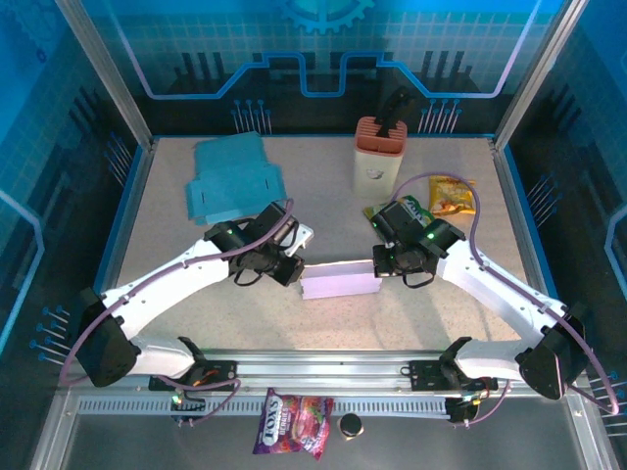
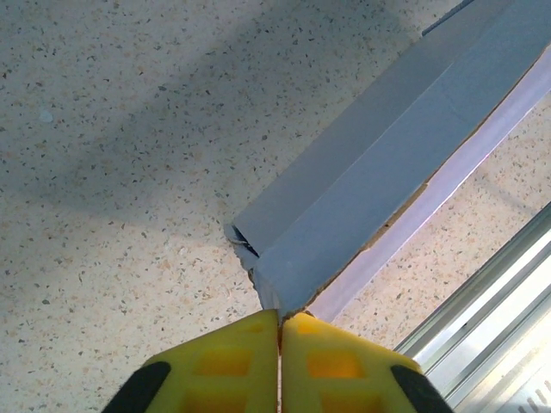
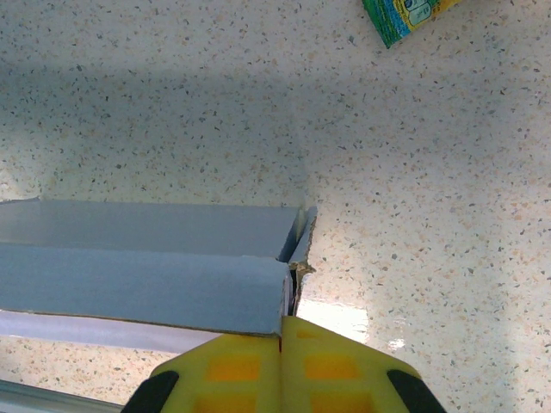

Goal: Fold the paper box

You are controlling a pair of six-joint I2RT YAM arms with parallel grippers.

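Speckled table [image 1: 333, 328] — one paper box [image 1: 340, 284], left pincer [image 1: 297, 273] and right pincer [image 1: 380, 265] each clamped on an end.

Blue light tints the walls [image 1: 59, 117] in the top view, while the surface [image 1: 333, 211] is evenly bright. Soft shadows band the upper wrist views; glare spots the right one's lower centre.

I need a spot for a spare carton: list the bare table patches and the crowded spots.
Free: the strip between the purple paper box and the front rail; the far middle between the blue flat cartons and the orange-topped holder. Crowded: around the snack packets.
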